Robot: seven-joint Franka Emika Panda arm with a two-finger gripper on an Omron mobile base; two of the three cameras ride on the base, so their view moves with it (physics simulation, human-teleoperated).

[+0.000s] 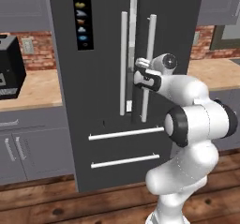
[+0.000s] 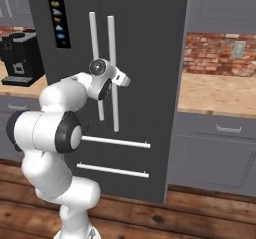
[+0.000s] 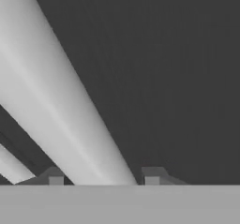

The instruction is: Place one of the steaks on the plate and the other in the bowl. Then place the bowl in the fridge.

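Kitchen front: the fridge [image 1: 103, 78] faces the arm. Its right door handle [image 3: 61, 110], long axis vertical, runs between the gripper [image 3: 104, 174] fingertips, which appear open around it.

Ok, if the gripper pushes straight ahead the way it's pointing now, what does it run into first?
The gripper already has the fridge's right door handle between its jaws, so straight on that handle would likely seat deeper between them; just behind lies the dark door panel. How much gap remains is hard to judge.
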